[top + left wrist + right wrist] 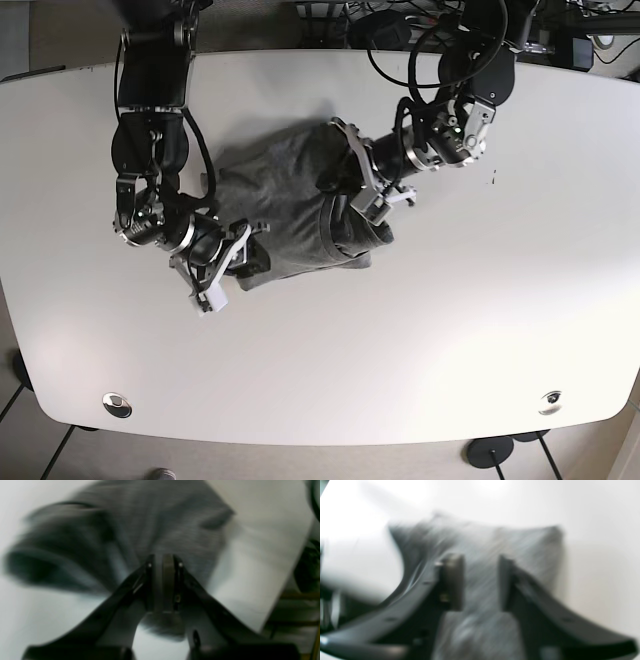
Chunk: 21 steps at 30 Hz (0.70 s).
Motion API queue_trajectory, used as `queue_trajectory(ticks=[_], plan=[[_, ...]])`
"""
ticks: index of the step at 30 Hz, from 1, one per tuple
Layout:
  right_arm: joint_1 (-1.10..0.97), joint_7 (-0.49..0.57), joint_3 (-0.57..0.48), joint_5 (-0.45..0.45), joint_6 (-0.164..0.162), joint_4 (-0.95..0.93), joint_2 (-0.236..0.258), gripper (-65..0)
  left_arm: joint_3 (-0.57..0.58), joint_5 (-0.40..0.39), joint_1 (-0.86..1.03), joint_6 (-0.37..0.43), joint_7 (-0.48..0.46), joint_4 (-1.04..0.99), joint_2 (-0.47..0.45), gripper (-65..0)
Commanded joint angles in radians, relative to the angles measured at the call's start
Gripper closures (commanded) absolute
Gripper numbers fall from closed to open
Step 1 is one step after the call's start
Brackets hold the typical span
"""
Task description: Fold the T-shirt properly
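A dark grey T-shirt (285, 190) lies bunched in the middle of the white table (450, 330). At the shirt's right side in the base view, my left gripper (367, 197) is shut on a fold of cloth. The left wrist view is blurred and shows the left gripper (163, 557) with its fingers closed on the T-shirt (162, 517), which spreads away from it. My right gripper (235, 258) is at the shirt's lower left edge. In the right wrist view the right gripper (481, 560) stands open with the T-shirt (520, 545) under and between its fingers.
Cables and equipment (400, 20) crowd the table's far edge. Two round metal fittings (117, 404) (549, 401) sit near the front corners. The table edge (287, 580) runs close on the right in the left wrist view, with dark gear beyond it.
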Motion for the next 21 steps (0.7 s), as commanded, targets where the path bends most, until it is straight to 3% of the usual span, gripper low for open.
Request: queue_trajectory(ticks=[1,7,9,13,14,21], plan=[[0.071,0.088,-0.015,0.017,0.001,-0.095,0.010,-8.4,0.052,-0.016,-0.012,-0.003,-0.071,0.005,0.017,-3.2],[0.217,0.406,-0.200,0.017,0.001,-0.452,0.045,-8.1,0.098,-0.016,-0.012,-0.003,-0.109,-0.096,0.045,-3.2],[0.220,0.506,-0.210,0.017,0.003,-0.527,0.051,-8.1,0.098,-0.016,-0.009,-0.003,-0.120,-0.111,0.037,-3.1],[0.176,0.530,-0.207,0.017,0.080,-0.538,0.059,-8.1,0.046,-0.017,-0.015,-0.003,-0.126,-0.184,0.007,-3.1],[0.163,0.530,-0.207,0.017,0.092,-0.527,0.081,-7.9,0.009,-0.017,-0.015,-0.006,-0.146,-0.230,0.002,-3.1],[0.008,0.532,-0.203,0.025,0.097,-0.403,0.148,-7.9,-0.053,-0.017,-0.161,-0.009,-0.177,-0.500,-0.021,-3.2]])
